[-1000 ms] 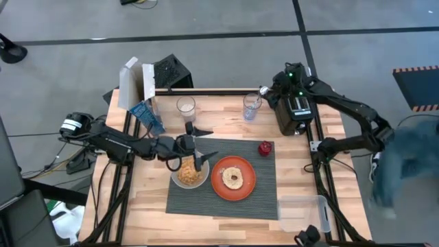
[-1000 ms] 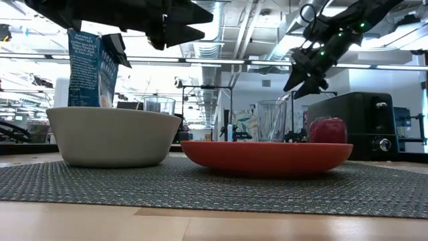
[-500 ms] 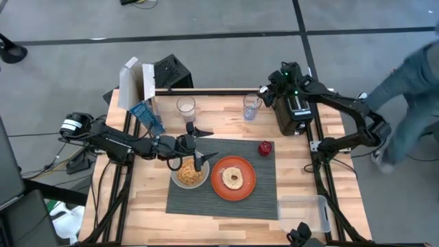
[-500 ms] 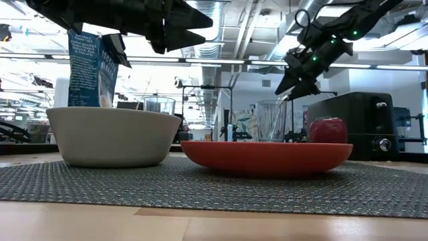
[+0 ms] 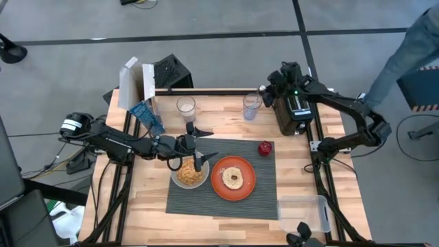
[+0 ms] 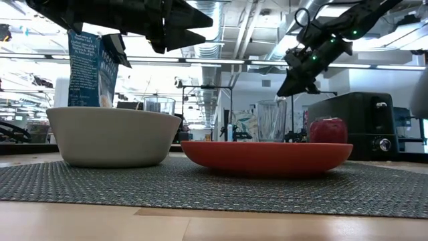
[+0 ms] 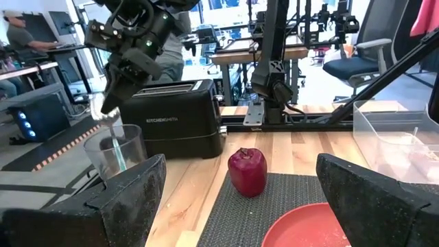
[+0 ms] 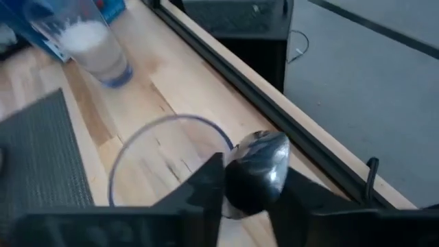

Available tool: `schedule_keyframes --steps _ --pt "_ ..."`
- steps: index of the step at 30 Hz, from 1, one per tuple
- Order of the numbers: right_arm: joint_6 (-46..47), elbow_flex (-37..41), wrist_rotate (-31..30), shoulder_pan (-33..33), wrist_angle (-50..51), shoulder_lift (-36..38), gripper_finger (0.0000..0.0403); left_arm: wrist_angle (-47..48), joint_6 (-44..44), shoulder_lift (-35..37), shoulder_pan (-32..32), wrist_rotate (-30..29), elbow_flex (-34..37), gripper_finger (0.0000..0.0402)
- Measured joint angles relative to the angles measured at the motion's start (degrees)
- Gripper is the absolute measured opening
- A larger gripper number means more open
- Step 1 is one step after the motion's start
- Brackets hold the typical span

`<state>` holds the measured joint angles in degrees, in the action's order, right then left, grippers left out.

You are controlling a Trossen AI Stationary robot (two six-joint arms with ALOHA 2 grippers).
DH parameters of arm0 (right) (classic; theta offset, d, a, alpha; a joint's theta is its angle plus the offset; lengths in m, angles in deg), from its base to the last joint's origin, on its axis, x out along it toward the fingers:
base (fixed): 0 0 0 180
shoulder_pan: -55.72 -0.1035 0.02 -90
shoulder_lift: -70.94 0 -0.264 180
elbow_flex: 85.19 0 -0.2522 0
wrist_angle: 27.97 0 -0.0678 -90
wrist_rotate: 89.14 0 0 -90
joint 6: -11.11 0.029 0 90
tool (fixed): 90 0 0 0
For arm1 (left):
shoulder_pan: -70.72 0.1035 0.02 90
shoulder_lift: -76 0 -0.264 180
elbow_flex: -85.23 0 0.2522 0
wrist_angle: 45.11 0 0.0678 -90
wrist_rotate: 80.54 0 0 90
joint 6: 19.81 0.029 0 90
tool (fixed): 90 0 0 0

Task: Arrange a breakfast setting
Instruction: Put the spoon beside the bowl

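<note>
On the dark ribbed placemat [image 5: 226, 202] stand a pale bowl [image 5: 188, 175] of cereal, a red-orange plate [image 5: 233, 180] with a ring-shaped bread, and a small red item [image 5: 265, 147]. Behind the mat, a metal spoon [image 7: 116, 140] stands in a clear glass [image 5: 252, 107]. My right gripper [image 5: 265, 95] hovers over that glass, shut on the spoon's top. My left gripper [image 5: 211, 143] hangs open above the bowl and plate with nothing between its fingers. My right gripper pinches the spoon's bowl end [image 8: 257, 171] between its two fingers, which come slanting down from above the toaster side. The spoon stands nearly upright, its handle [image 7: 118, 152] reaching down inside the glass.
A black toaster [image 5: 295, 110] stands right beside the glass at the far right. A glass of milk [image 5: 185, 106] and a blue cereal box [image 5: 147, 116] are at the far left, a clear tub [image 5: 302, 209] at the near right. A person's leg [image 5: 411, 48] shows beyond the right edge.
My right gripper has dropped a little toward the glass and shut on the spoon's top. A person has walked along the table's right side. My left gripper has kept still.
</note>
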<state>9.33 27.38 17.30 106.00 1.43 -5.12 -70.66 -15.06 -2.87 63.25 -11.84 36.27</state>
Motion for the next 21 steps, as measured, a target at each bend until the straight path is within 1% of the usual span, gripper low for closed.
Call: schedule_keyframes --steps 4,8,11,16,21 --pt "-0.38 0.00 0.21 -0.09 0.15 0.00 0.0053 -0.01 -0.01 0.00 0.00 -0.02 0.00 0.0364" --pt "-1.36 0.04 -0.57 -0.24 0.39 -0.06 0.0031 -0.01 -0.02 0.00 0.00 -0.02 0.00 0.0364" --pt "-1.52 0.06 -0.79 -0.83 0.39 -0.06 0.0030 -0.02 -0.01 0.00 0.00 -0.03 0.00 0.0364" --pt "-1.38 0.06 -1.25 -1.67 0.48 0.05 0.0039 -0.03 -0.04 0.00 0.02 -0.02 -0.01 0.0364" --pt "-1.21 -1.21 -1.61 -2.69 2.40 0.89 0.0032 -0.01 -0.11 0.00 0.00 -0.02 -0.02 0.0364"
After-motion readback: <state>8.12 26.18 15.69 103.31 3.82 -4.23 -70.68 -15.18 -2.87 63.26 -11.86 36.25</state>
